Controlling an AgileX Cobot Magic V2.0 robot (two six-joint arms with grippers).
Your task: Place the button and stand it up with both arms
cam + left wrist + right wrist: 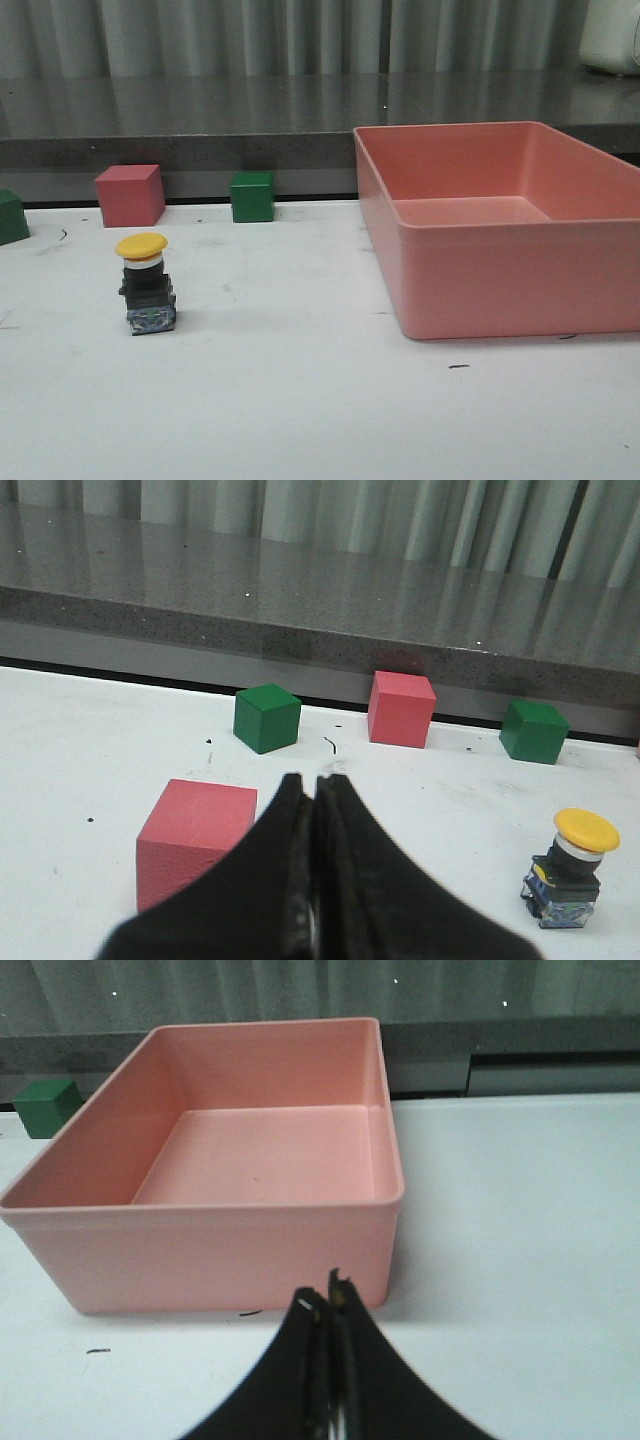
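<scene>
The button [146,282] stands upright on the white table at the left, yellow cap up, metallic base down. It also shows in the left wrist view [570,868], well off to one side of my left gripper [315,780]. That gripper is shut and empty, with a pink cube [195,832] close beside its fingers. My right gripper [325,1290] is shut and empty, just in front of the pink bin's [200,1245] near wall. Neither arm shows in the front view.
The large pink bin [480,280] fills the right of the table. A pink cube [130,195] and a green cube [252,197] sit at the table's back edge, another green cube [10,217] at the far left. A grey ledge runs behind.
</scene>
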